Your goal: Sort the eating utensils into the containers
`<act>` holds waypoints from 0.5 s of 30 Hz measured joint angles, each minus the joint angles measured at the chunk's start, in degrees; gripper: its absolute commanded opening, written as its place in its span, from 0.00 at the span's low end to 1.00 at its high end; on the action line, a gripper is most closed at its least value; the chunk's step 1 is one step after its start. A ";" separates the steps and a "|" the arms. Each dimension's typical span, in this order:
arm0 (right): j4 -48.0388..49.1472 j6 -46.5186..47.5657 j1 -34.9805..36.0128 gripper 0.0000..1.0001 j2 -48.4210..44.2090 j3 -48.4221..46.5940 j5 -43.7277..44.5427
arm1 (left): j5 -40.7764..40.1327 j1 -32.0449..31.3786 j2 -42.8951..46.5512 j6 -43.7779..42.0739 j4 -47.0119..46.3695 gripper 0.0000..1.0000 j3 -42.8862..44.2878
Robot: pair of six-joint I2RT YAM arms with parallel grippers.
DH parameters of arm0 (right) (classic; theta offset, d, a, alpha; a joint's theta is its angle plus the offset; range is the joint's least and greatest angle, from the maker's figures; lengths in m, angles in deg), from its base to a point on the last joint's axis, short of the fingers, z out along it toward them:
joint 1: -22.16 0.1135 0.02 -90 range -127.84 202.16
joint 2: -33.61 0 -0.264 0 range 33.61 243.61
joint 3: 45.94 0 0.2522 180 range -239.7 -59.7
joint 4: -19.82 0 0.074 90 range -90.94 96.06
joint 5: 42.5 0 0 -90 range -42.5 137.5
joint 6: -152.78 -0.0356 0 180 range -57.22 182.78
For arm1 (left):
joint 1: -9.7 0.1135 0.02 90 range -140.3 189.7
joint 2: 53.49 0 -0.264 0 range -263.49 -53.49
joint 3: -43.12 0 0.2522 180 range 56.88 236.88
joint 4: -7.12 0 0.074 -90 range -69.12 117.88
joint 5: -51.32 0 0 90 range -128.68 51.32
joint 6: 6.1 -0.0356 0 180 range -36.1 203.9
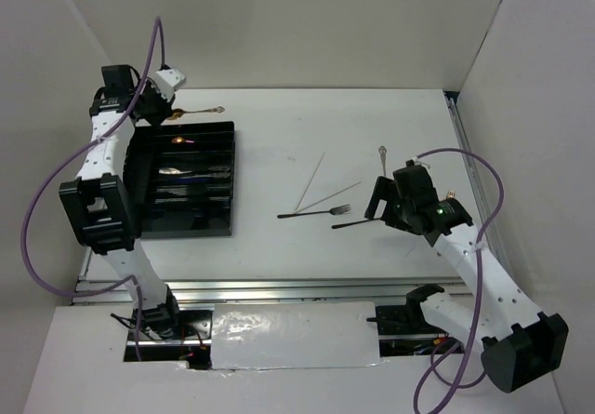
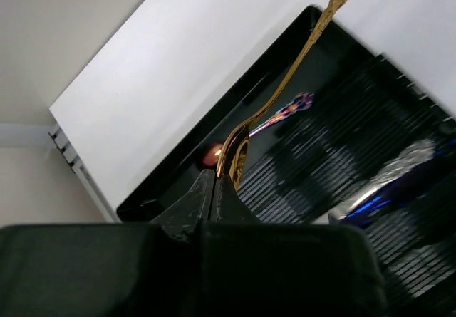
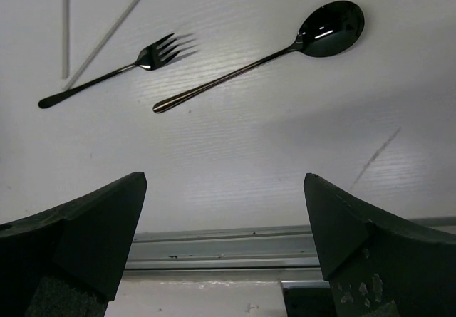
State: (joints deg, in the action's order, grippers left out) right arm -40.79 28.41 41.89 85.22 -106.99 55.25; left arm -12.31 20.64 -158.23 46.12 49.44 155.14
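Overhang showed from above: the gold small spoon point(image 1: 206, 111) jutted past the far rim of the shallow black plastic tray point(image 1: 231, 191). Left wrist: left claw point(image 2: 214, 192) pinched shut on its bowl edge, so it might swivel and land outside. Right wrist: right claw point(image 3: 224, 238) gaped empty near the black metal spoon point(image 3: 285, 46).

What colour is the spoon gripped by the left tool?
The spoon is gold; best in left wrist view.

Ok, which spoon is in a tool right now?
The gold spoon, pinched by its bowl in the left tool over the black tray; the black spoon lies on the table.
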 measured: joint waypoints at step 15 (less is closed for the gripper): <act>0.04 2.93 -1.66 1.00 10.71 -5.86 2.40 | 11.41 7.30 -20.72 -16.00 7.69 0.00 14.78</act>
State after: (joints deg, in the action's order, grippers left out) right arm -40.75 31.34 40.23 95.93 -112.85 57.65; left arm -0.90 27.94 -178.95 30.12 57.13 169.91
